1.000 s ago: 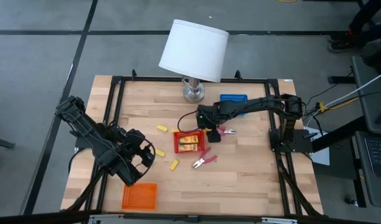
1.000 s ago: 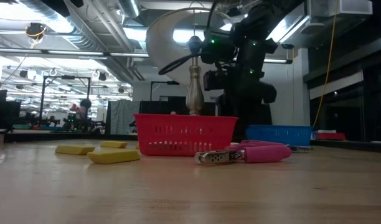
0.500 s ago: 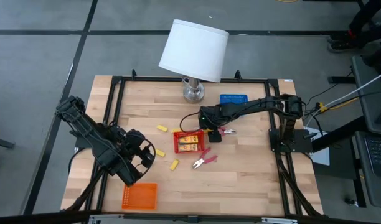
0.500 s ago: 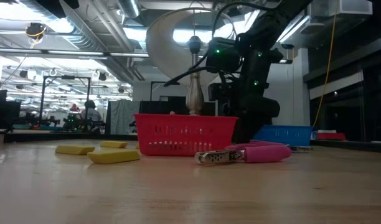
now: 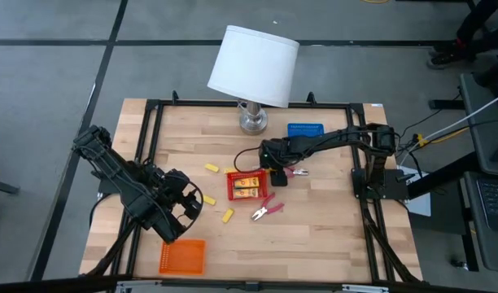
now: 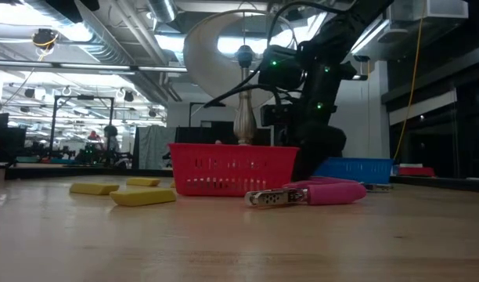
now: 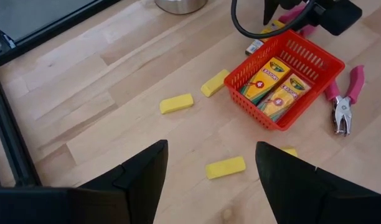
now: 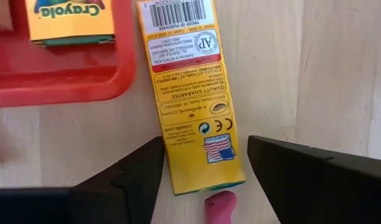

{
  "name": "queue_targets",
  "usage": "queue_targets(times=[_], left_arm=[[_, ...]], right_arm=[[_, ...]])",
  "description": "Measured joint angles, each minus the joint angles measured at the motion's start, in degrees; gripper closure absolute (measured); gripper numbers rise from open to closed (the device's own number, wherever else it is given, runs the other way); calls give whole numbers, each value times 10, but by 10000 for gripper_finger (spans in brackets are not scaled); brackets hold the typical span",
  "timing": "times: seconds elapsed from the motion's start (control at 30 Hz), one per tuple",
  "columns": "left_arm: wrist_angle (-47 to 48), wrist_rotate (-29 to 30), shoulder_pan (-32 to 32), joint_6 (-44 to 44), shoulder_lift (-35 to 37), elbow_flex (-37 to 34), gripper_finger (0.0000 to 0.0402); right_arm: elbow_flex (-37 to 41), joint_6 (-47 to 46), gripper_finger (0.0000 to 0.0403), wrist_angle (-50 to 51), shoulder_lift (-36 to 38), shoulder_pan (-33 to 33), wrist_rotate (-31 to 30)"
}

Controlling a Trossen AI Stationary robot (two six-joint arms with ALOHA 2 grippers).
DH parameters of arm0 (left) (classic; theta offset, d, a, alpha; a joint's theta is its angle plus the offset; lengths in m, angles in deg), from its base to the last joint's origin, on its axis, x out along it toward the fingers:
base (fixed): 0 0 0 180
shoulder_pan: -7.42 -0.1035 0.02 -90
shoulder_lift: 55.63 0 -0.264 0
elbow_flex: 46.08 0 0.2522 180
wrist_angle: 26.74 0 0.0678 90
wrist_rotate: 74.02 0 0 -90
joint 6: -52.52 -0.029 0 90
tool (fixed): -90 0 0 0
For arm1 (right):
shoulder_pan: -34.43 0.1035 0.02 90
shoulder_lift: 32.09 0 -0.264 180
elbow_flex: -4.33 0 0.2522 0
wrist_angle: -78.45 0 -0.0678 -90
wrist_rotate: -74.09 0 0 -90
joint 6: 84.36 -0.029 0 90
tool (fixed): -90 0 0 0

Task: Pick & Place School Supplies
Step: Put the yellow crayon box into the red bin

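Crayon box [image 8: 192, 93] — right hand [image 8: 203, 163] open around it.

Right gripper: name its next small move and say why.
Probably lower straight down and close on the yellow crayon box. In the right wrist view the right gripper is open, its fingers either side of the box's end. The box lies flat on the table, just outside the red tray, which already holds two boxes. The left gripper waits open.

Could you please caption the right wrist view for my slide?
Open right claw poised over a yellow crayon box lying beside the red tray.
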Motion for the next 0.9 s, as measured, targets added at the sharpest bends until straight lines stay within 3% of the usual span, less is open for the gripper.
queue_targets(times=[0.37,0.9], left_arm=[[0,1,0,0,0,0,162],[0,24,-3,0,0,0,162]], right_arm=[[0,-11,221,0,0,0,-3],[-26,-63,225,-10,6,-26,-24]])
